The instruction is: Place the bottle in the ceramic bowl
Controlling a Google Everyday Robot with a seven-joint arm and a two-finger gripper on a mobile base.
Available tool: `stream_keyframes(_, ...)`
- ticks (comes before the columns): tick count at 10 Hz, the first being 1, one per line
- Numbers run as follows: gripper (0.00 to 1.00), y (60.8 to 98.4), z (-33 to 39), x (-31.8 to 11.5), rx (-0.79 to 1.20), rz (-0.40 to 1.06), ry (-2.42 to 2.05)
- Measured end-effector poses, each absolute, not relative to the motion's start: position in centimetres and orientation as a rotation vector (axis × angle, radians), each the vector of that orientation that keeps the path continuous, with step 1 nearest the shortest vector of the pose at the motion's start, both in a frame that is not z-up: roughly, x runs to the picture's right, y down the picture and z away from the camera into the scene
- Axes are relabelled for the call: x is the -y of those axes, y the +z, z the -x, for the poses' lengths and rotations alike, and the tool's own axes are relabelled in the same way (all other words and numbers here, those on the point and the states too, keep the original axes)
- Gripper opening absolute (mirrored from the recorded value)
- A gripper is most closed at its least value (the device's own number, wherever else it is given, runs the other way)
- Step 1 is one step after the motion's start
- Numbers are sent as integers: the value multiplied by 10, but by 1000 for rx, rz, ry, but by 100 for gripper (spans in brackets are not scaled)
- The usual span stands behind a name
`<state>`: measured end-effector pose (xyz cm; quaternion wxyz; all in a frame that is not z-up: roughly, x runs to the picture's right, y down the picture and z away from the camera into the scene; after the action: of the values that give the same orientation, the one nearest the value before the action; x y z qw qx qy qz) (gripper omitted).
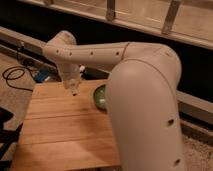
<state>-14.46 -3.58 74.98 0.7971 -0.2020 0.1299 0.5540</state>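
My gripper (74,85) hangs from the white arm (100,52) above the back left part of the wooden table (65,130), pointing down. The ceramic bowl (100,97) is glossy green and sits on the table just right of the gripper. Only its left part shows, because the arm's big white elbow hides the rest. A pale slim shape runs down at the gripper's tip, but I cannot tell whether it is the bottle or part of the gripper. I see no bottle lying on the table.
A black cable (15,75) and a small blue object (42,75) lie on the floor to the left of the table. A dark wall with a pale rail (150,22) runs behind. A dark object (5,127) stands at the table's left edge.
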Motion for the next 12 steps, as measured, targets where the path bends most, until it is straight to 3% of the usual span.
stream_keyframes(4, 0, 740, 60, 44, -321, 393, 1320)
stream_keyframes(12, 0, 752, 74, 55, -336, 362, 1290)
